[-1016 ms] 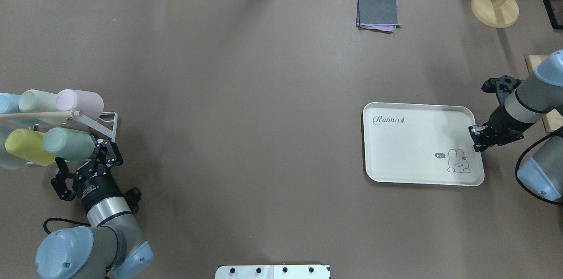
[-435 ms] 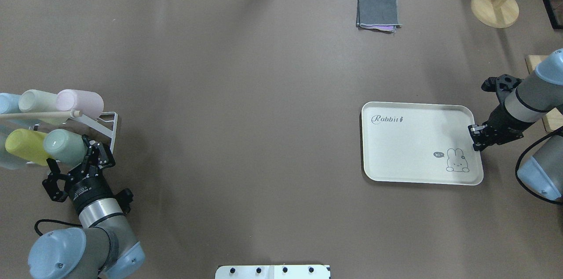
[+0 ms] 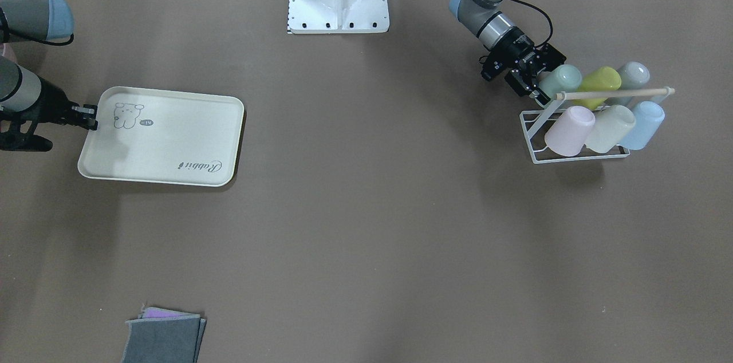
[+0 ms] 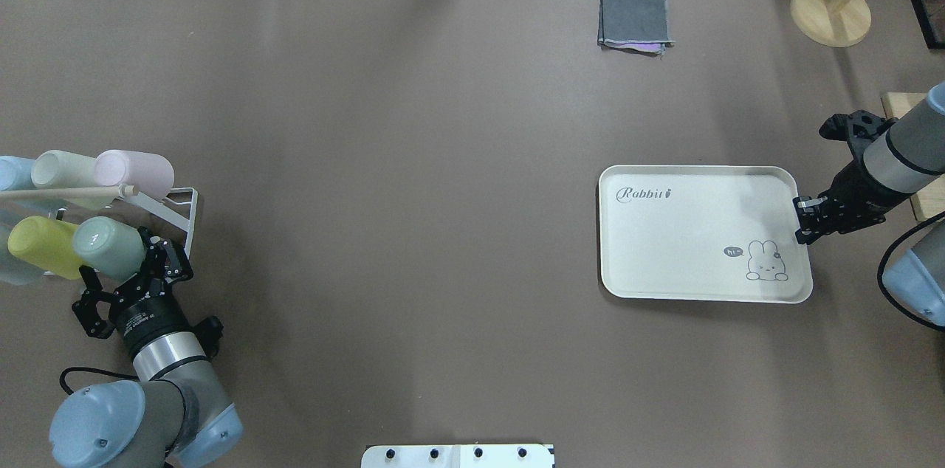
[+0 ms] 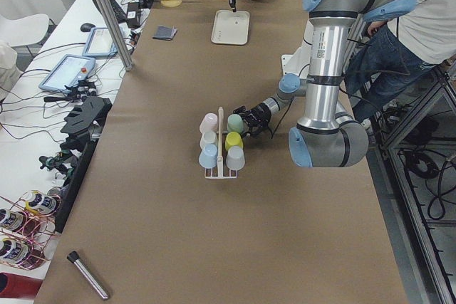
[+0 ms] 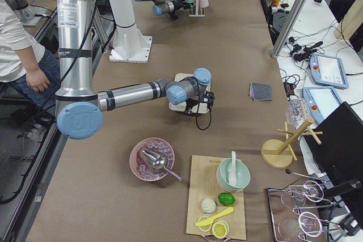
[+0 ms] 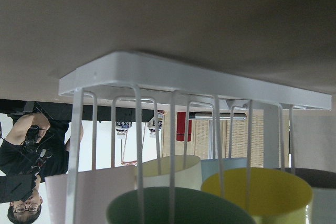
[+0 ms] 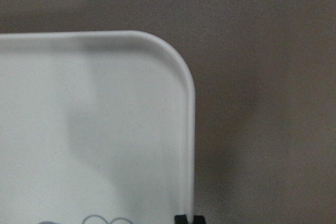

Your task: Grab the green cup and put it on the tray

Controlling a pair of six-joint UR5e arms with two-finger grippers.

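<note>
The green cup [image 4: 107, 246] lies tilted on the white wire rack [image 4: 181, 206] at the table's left, beside a yellow cup [image 4: 37, 246]; it also shows in the front view [image 3: 561, 79]. My left gripper [image 4: 124, 263] is open, its fingers on either side of the cup's near end. The left wrist view shows the green cup's rim [image 7: 178, 205] close below the rack wires; no fingers show there. The cream tray [image 4: 686, 232] is lifted a little at the right. My right gripper [image 4: 801, 221] is shut on the tray's right rim, as the right wrist view [image 8: 189, 217] shows.
The rack also holds pink [image 4: 133, 169], cream [image 4: 63, 167] and blue [image 4: 11, 173] cups under a wooden rod [image 4: 66, 193]. A folded grey cloth [image 4: 635, 21] lies far back. A wooden stand's base [image 4: 830, 14] sits back right. The robot base [image 4: 458, 455] is at the front edge.
My left gripper has moved left along the green cup, further over its end. My right gripper has shifted the tray a little left and back, turning it slightly.
</note>
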